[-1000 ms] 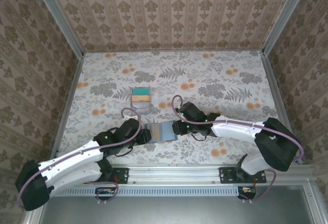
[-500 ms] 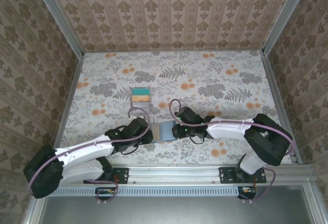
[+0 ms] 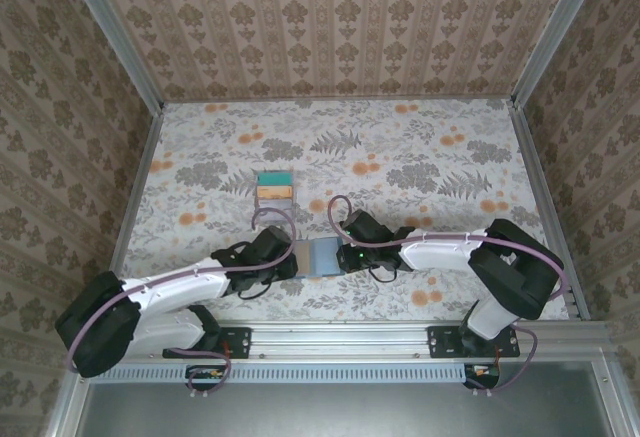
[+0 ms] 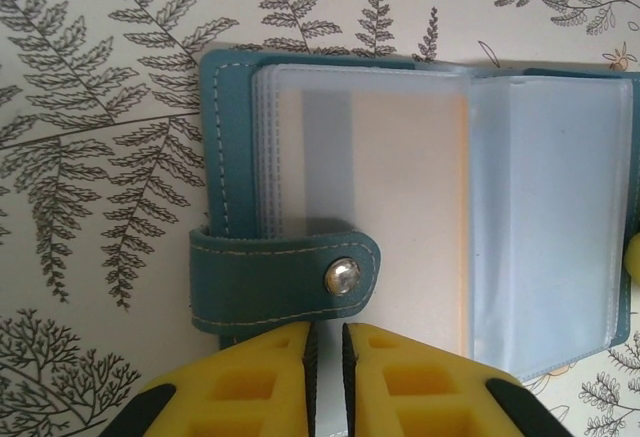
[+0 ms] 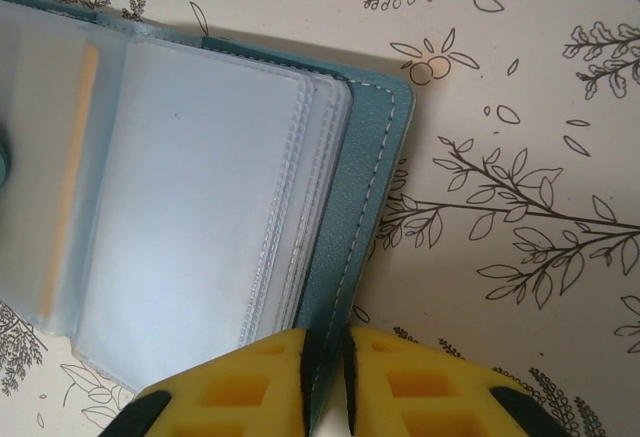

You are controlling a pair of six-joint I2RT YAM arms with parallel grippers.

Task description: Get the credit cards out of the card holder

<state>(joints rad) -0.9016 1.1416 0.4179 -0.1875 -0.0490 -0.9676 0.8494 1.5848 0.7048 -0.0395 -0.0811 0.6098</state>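
**Top external:** The card holder (image 3: 320,255) lies open on the flowered table (image 3: 430,147), close to the near edge. It sits between your left fingers (image 3: 289,258) and your right fingers (image 3: 343,255), which meet it from opposite sides. Two credit cards (image 3: 274,189), teal over orange, rest on the table just beyond it, apart from the holder.

**Left wrist:** The left fingers (image 4: 326,345) are drawn nearly together at the holder's (image 4: 225,157) near edge, just below the snap strap (image 4: 285,282). They are still slightly open, not yet pinching. A pale orange card (image 4: 400,177) shows through the clear sleeve (image 4: 550,217), so the job looks unfinished.

**Right wrist:** The right fingers (image 5: 327,349) are likewise closed to a slit, with the stitched teal cover (image 5: 365,187) running into the gap. The orange card's edge (image 5: 72,177) glows through the sleeves.

**The risk:** Once both sets of fingers clamp on thin, flexible edges, any pull apart could slip a cover free and let the holder fold shut. It could also drag the whole holder across the table. Letting go on one side to reach for the card leaves a single pinch to hold it. The card may bind in its slick sleeve and lift the holder with it.
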